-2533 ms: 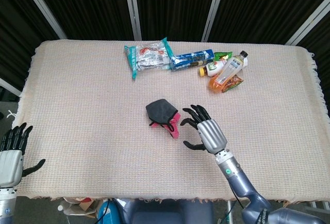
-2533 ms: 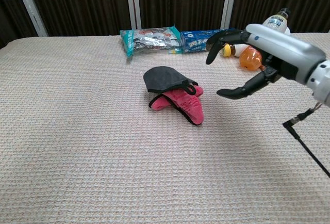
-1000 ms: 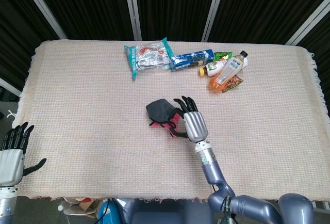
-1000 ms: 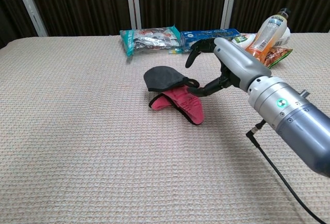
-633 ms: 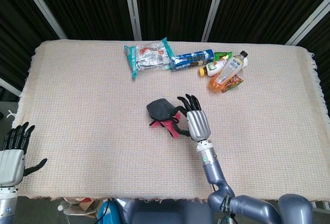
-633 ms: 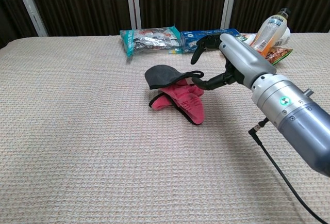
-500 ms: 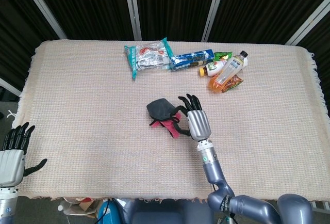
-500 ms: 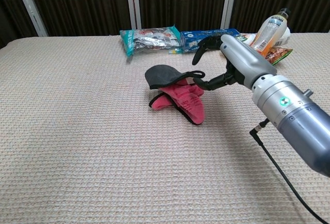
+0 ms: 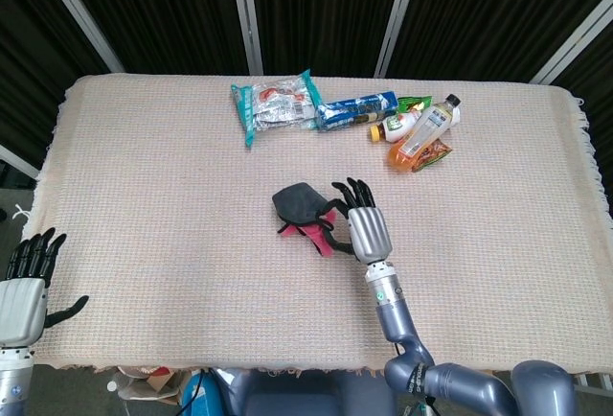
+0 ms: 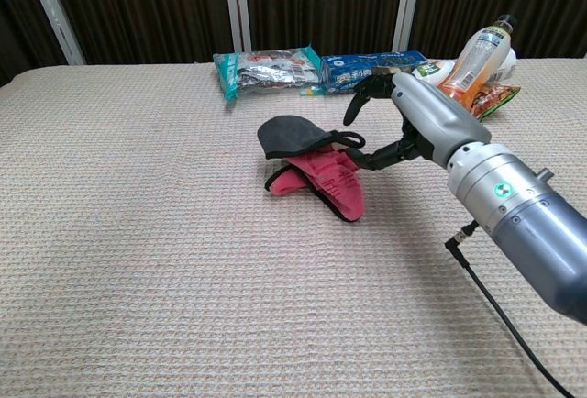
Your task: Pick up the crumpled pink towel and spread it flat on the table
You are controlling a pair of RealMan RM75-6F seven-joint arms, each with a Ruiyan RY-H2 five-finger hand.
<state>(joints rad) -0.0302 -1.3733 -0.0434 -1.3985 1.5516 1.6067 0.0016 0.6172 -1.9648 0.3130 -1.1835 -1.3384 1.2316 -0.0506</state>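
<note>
right hand (image 10: 396,114) | fingers spread, thumb tip touching pink towel (image 10: 323,178) edge | left hand (image 9: 21,287) open, idle

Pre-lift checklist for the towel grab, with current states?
1. Right hand at the pink towel: ok, its fingers sit at the towel's right edge.
2. Firm grip on the cloth: cannot tell; a fingertip looks hooked in the dark trim, but no view shows a closed pinch.
3. Towel still crumpled: ok, its dark flap is folded over the pink part.
4. Space to spread it: ok, bare table cloth lies to the left and in front of the towel.
5. Clutter out of the way: ok, the snack packs and bottles lie apart at the far edge.
6. Left hand ready to help: not ok, it is open off the table's near-left corner.
</note>
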